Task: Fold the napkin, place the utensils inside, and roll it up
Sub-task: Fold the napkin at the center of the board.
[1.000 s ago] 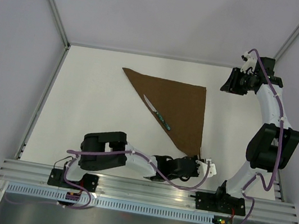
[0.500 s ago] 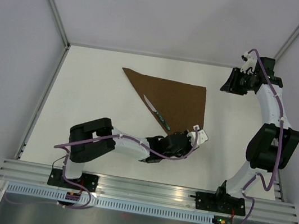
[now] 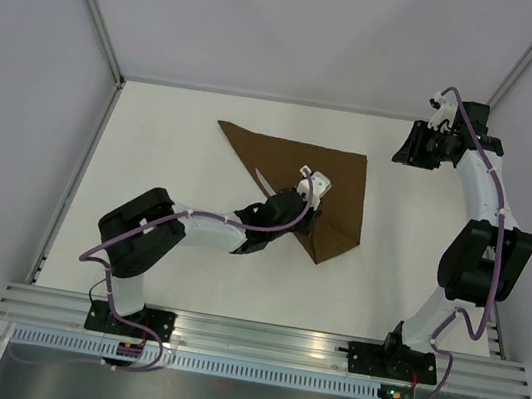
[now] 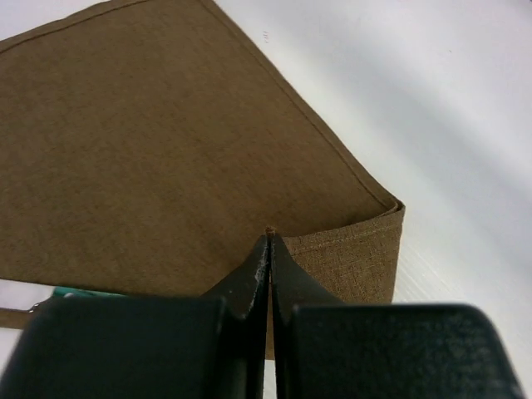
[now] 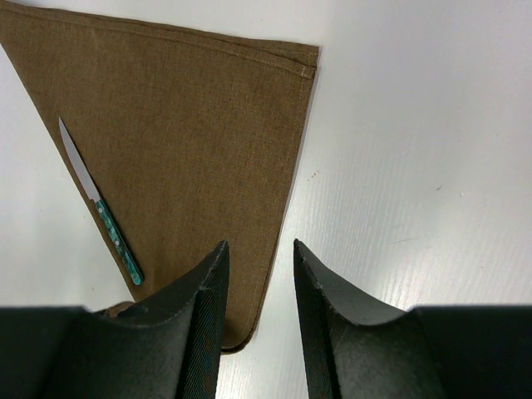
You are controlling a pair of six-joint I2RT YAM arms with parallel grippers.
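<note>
**Top view.** The large, plain brown cloth napkin lies folded into a triangle on the white table. Its near point is doubled back over the rest of the cloth, toward the middle.

**Left arm.** My left gripper sits over that doubled flap. Through the left wrist camera I see its black fingers pressed together, pinching the tip of the napkin's corner, with the flap raised beneath them.

**Knife.** The slim table knife, with a silver blade and a dark teal handle, lies flat along the napkin's long diagonal edge. From above I make out only its blade beside the left arm. The left wrist camera catches a sliver of teal at the cloth's edge.

**Right arm.** My right gripper hangs above the table just beyond the napkin's far right corner, well apart from the left one. Its jaws are parted and nothing is between them.
</note>
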